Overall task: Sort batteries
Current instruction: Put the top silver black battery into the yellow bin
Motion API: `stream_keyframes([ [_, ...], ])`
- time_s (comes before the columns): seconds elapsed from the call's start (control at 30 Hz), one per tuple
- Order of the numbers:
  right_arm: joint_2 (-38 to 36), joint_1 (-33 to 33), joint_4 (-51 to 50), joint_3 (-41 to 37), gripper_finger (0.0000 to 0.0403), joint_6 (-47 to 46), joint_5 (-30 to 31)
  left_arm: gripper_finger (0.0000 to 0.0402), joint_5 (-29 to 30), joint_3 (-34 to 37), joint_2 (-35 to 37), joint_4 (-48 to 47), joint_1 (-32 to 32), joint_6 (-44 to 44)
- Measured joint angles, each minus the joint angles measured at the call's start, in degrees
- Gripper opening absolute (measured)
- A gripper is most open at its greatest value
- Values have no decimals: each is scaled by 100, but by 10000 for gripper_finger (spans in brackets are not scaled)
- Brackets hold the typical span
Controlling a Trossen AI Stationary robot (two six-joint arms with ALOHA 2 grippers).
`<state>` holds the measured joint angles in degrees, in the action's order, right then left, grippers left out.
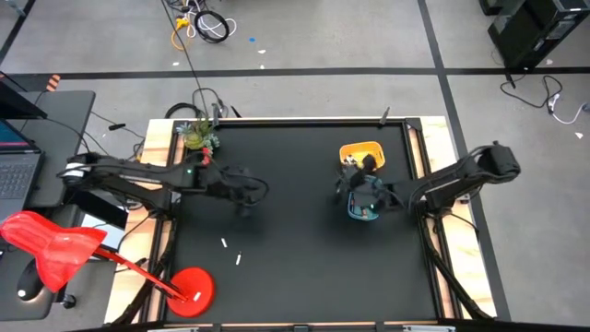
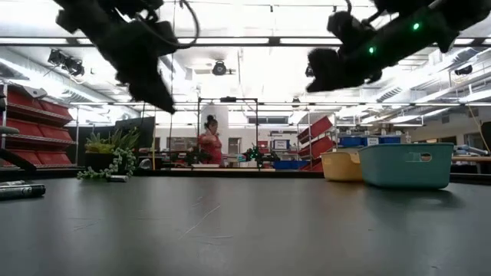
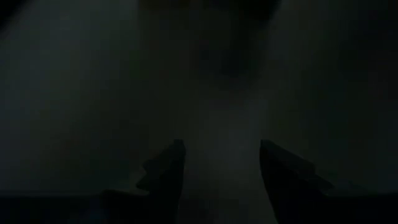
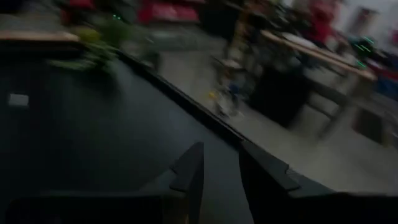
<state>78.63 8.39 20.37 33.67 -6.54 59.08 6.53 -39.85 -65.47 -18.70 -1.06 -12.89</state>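
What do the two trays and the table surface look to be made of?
The yellow tray and teal tray look like moulded plastic: uniform colour, rounded rims, slight sheen. The table looks like a matte black mat or coated board, with faint scuffs and dull reflections; which one is unclear.

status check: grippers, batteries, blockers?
Left gripper open, mid-table. Right gripper empty above teal tray. Two batteries loose near front. Nothing blocking.
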Motion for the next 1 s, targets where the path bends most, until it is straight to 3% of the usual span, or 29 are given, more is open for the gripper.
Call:
stream_keyframes([
  [0.13,628,490,1424,0,110,752,-126,207,-217,-186,180,-1016,88,-261],
  [0.33,1229,814,3082,-2,110,2040,-212,196,12,-185,90,-2319,304,130],
  [0.5,1054,1073,3202,-2,110,2316,-369,187,302,-26,-44,-2343,306,3],
  [0.67,988,1253,3176,-2,110,2432,-432,181,1082,-49,-373,-2286,266,-433],
  [0.77,996,1211,3133,-1,110,2394,-454,175,1135,-190,-776,-2347,159,-560],
  [1.0,1020,967,3010,-2,110,2143,-752,163,995,-894,-2075,-3300,140,502],
])
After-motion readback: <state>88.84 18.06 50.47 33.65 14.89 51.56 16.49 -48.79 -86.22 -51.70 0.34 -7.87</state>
